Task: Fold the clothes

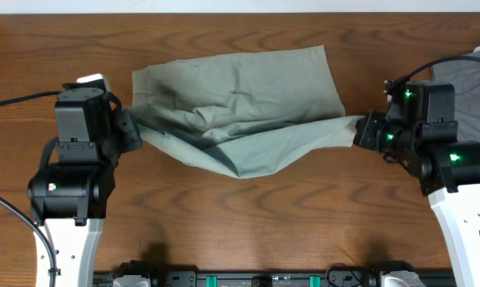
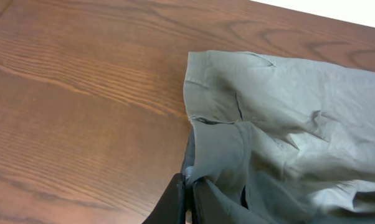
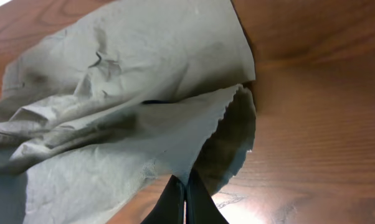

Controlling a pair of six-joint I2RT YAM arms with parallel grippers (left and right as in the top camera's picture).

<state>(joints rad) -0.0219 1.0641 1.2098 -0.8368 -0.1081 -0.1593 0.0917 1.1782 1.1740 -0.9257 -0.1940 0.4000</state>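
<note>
Filling every view, the grained wooden table (image 1: 240, 231) carries the wrinkled khaki-green cotton shorts (image 1: 240, 104) at its middle, drawn out between both arms. Only the overhead view shows a grey garment (image 1: 467, 76) at the right edge. The wrist views show the left gripper (image 2: 186, 198) and the right gripper (image 3: 185, 196) each pinched tight on an edge of the shorts.

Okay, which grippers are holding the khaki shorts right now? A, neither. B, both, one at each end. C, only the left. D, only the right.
B: the left gripper and right gripper are each shut on an opposite edge of the shorts.
</note>
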